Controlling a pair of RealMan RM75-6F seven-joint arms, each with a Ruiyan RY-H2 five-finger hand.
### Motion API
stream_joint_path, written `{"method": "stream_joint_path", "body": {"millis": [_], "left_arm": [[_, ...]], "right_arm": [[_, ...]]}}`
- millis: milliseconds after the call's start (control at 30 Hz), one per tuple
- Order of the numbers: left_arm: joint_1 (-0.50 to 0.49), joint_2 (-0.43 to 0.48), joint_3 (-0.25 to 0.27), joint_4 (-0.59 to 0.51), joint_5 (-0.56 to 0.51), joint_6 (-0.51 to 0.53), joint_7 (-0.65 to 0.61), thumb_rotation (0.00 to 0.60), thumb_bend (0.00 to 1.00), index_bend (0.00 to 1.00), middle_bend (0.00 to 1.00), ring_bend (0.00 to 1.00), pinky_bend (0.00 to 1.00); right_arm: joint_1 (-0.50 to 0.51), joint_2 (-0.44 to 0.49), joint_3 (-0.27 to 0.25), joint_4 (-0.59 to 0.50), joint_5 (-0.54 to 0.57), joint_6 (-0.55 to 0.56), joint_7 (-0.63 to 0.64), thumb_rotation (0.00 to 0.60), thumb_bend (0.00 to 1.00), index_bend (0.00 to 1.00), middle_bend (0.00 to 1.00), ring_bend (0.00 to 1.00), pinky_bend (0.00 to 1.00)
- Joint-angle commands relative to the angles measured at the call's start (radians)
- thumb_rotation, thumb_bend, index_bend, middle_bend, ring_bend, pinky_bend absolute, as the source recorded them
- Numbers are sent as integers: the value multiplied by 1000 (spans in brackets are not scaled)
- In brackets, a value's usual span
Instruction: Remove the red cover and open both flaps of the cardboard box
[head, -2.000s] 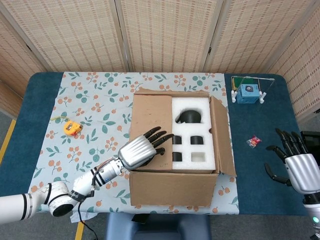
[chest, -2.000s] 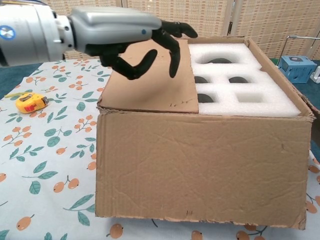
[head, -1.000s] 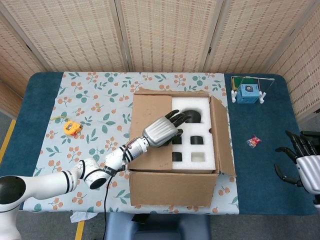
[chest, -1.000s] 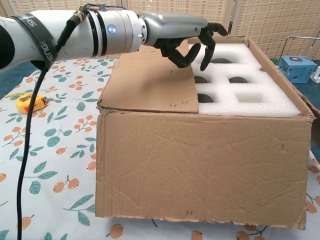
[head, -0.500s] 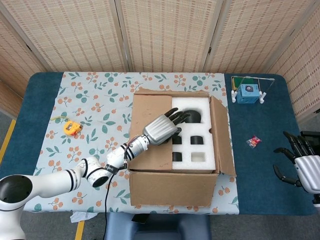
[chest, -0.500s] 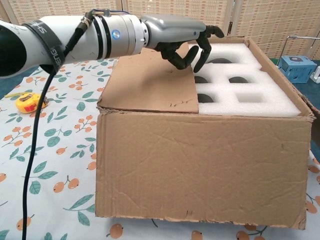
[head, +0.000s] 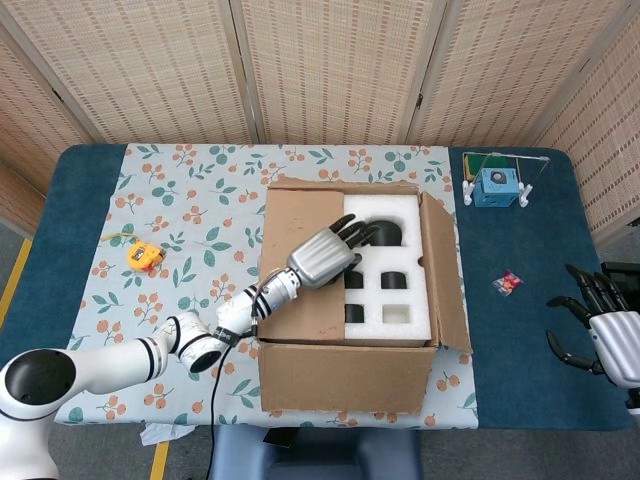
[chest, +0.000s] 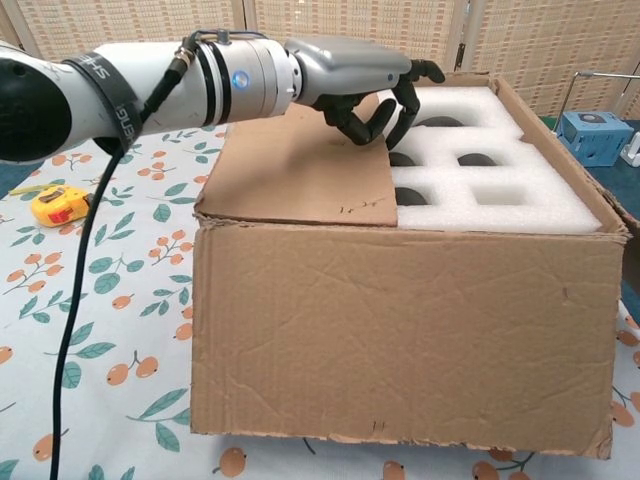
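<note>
The cardboard box (head: 345, 375) sits mid-table. Its left flap (head: 295, 215) lies flat over the left half, and its right flap (head: 442, 275) stands open, leaning outward. White foam (head: 395, 315) with dark pockets fills the uncovered half. My left hand (head: 325, 257) hovers over the flap's free edge with its fingers (chest: 402, 100) bent down toward the foam and nothing between them. In the chest view the left hand (chest: 350, 75) is just above the flap (chest: 295, 170). My right hand (head: 608, 335) hangs with fingers spread at the far right, holding nothing. No red cover shows.
A yellow tape measure (head: 143, 257) lies on the floral cloth to the left. A blue cube on a wire stand (head: 495, 185) is at the back right. A small red wrapper (head: 508, 283) lies on the blue table. Woven screens stand behind.
My left hand reached from the flap's front-left across to its inner edge and lowered its fingers there. The right hand drew back toward the right edge. The flap has not moved.
</note>
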Motion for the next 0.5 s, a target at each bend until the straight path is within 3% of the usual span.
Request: {"method": "stream_joint_path", "body": {"millis": [33,500], "left_arm": [[1,-2,4,5,-3,2,6,600,952,591,1,0,0],[4,-2,17,-1,2,45,61,600,961,613,2,0,0]], "right_arm": [[0,0,0,0,-1,1,2,307,503,322,0,0,0],[0,5,-1,-6,-2,-11,7,307,504,322,0,0,0]]}}
